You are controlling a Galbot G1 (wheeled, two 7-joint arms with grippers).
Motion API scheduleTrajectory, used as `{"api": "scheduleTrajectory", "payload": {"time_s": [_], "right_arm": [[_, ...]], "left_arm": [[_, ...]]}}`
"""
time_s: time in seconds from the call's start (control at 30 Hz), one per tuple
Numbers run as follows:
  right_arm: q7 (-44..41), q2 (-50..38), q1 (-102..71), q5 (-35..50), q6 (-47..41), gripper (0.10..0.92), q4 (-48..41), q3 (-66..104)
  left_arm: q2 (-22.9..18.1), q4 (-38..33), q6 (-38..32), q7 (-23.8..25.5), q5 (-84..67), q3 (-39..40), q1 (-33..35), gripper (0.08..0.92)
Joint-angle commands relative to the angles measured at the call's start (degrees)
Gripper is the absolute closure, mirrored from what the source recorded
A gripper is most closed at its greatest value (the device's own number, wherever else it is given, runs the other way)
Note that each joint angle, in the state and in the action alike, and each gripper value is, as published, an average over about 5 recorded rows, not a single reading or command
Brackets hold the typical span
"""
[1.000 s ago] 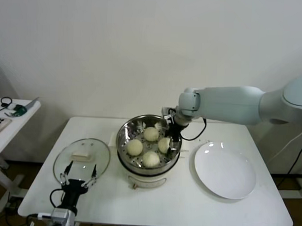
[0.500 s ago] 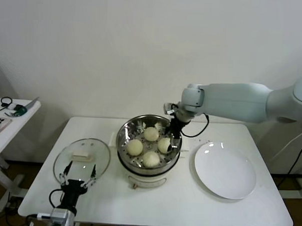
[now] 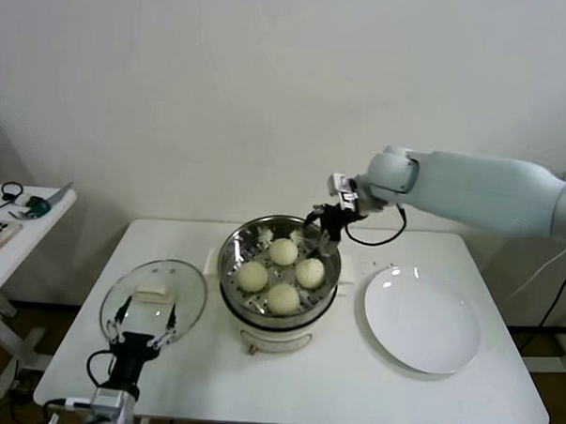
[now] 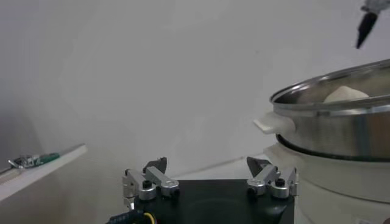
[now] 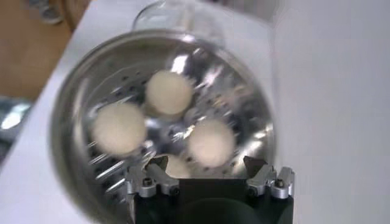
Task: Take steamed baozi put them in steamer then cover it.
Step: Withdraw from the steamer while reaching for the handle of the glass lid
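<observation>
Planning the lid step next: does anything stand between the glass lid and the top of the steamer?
The right gripper hangs open above the steamer rim's far side; otherwise nothing visible lies between the glass lid and it.

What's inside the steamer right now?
Four steamed baozi sit on the perforated tray in the steamer, uncovered. The right claw hangs open above its far rim. Whatever lies beneath the tray is hidden.
</observation>
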Motion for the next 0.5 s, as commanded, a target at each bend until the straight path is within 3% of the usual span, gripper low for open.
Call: {"api": "scheduleTrajectory", "payload": {"time_s": [0.03, 0.3, 0.5], "right_arm": [[21.4, -15.0, -21.2, -5.7, 11.6, 0.203, 5.4, 29.1], [26.0, -23.3, -47.8, -11.3, 12.2, 0.203, 13.0, 57.0], [29.3, -22.5, -69.8, -15.1, 12.2, 0.203, 16.5, 80.2]], "left_arm": [[0.3, -0.5, -0.5, -0.1, 3.7, 0.1, 0.0, 0.177], [-0.1, -1.3, -0.2, -0.1, 8.1, -0.2, -0.2, 0.177], [-1.2, -2.2, 0.4, 0.4, 14.8, -1.2, -0.2, 0.177]]}}
